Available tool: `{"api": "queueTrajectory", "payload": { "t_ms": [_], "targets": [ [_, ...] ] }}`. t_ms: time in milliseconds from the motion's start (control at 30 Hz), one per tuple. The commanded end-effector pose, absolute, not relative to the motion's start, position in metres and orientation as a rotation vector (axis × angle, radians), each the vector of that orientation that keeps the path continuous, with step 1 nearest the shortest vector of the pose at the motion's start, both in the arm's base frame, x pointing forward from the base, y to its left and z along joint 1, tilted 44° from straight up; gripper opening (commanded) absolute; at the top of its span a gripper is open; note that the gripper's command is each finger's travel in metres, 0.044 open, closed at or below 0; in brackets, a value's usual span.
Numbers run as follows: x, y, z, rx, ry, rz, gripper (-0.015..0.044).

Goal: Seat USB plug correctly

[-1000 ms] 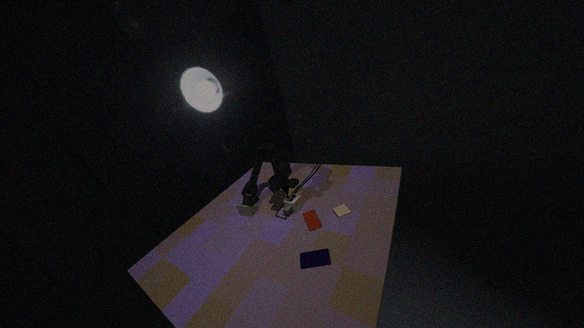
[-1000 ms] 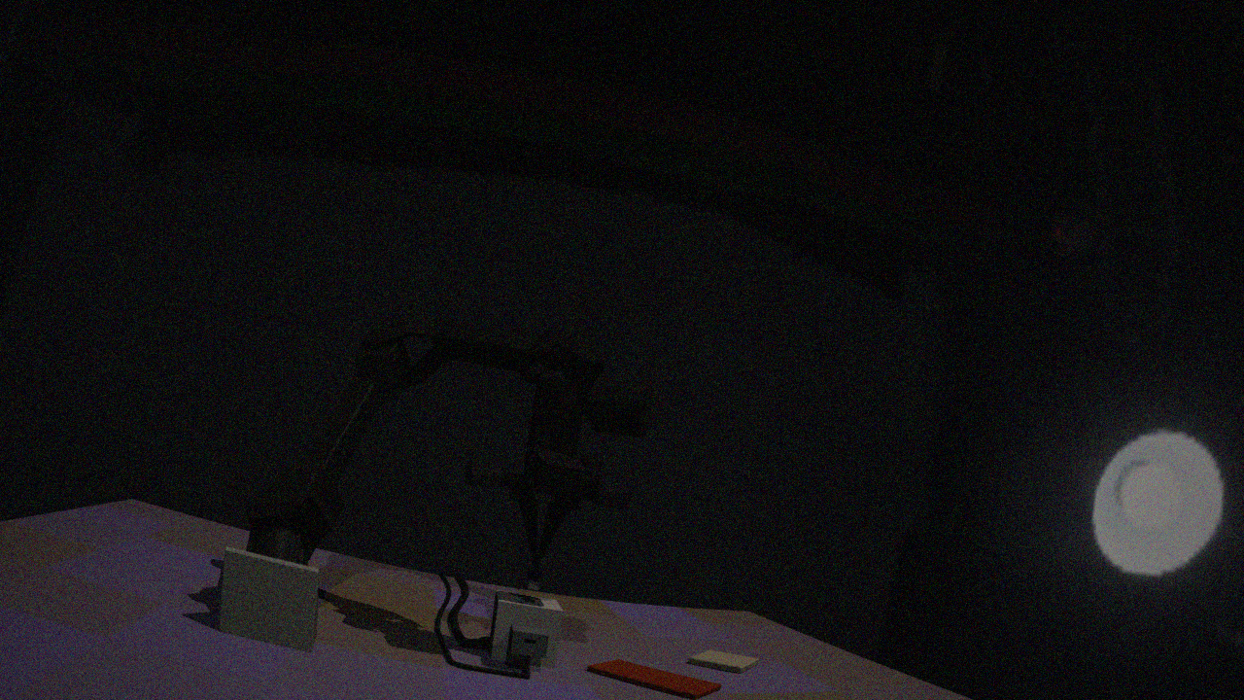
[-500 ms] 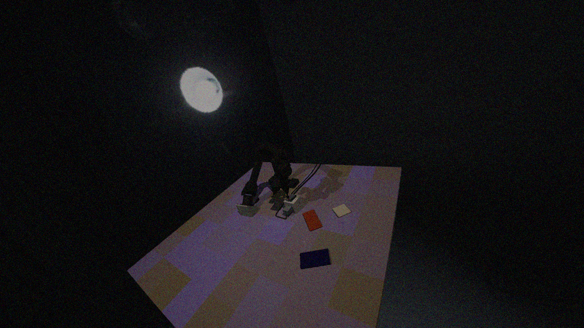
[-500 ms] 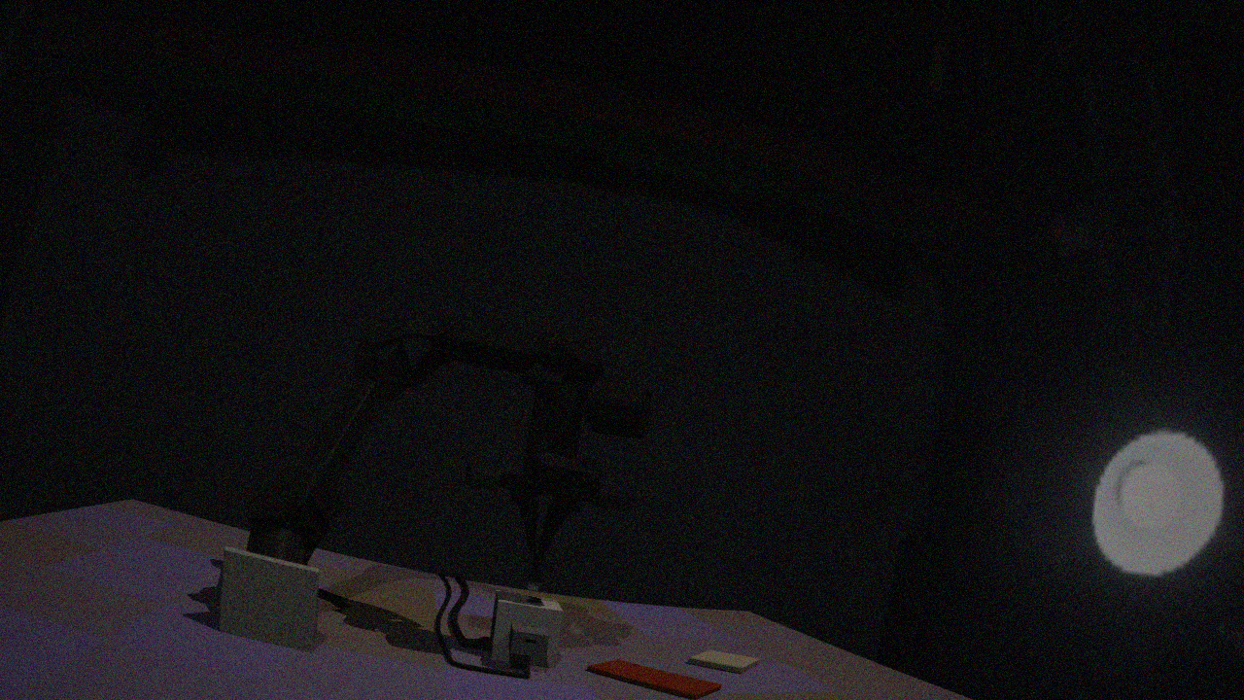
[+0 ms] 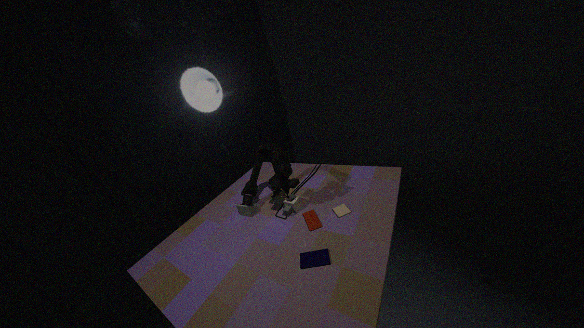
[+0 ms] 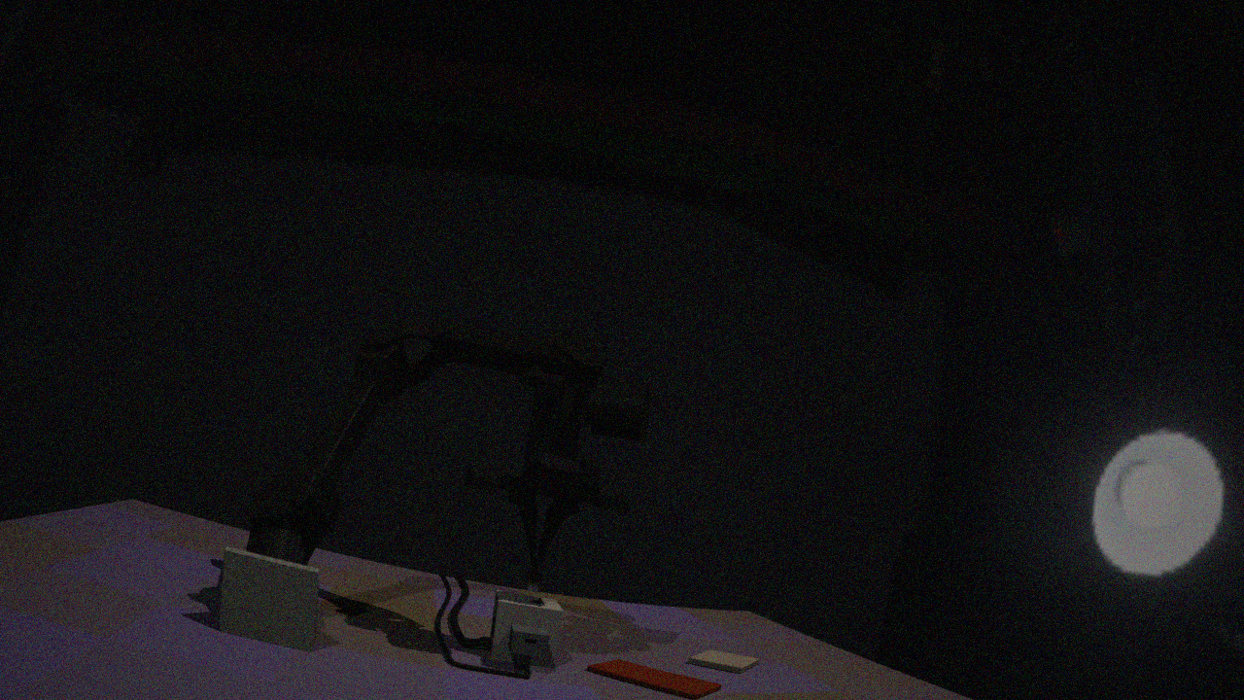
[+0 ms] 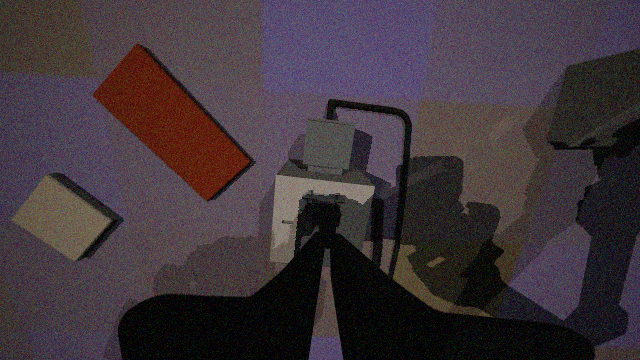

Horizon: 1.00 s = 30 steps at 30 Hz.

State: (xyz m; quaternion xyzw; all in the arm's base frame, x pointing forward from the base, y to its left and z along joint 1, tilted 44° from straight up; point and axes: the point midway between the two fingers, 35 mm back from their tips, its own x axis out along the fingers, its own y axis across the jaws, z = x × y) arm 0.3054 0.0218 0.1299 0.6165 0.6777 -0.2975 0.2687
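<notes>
The power cube (image 5: 291, 200) (image 6: 500, 631) (image 7: 286, 197) stands upright on the table, its pale top partly in shadow. My gripper (image 6: 535, 577) (image 7: 326, 240) points straight down over that top and is shut on the USB plug (image 7: 320, 214), a small dark body at the fingertips. In the exterior view a thin light sliver shows between the fingertips and the cube's top. The socket under the plug is hidden by the plug, the fingers and shadow. I cannot tell whether the plug's tip is in the socket, or which way round it is.
A grey block (image 7: 327, 145) with a black cable (image 7: 406, 165) (image 6: 446, 631) sticks out of the cube's side. A red slab (image 5: 312, 220) (image 6: 654, 679) (image 7: 172, 122), a cream block (image 5: 341, 210) (image 6: 723, 660) (image 7: 65, 217) and a navy slab (image 5: 314, 258) lie beyond. A grey panel (image 5: 245, 209) (image 6: 269, 600) stands near the arm's base.
</notes>
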Motion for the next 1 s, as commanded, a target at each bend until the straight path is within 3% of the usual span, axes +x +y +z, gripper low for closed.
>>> {"api": "queueTrajectory", "payload": {
  "t_ms": [0, 967],
  "targets": [
    [0.3056, 0.0238, 0.1300, 1.667, 1.829, -0.804, 0.0000],
    [0.3051, 0.0291, 0.1302, 1.669, 1.829, -0.805, 0.0000]
  ]
}}
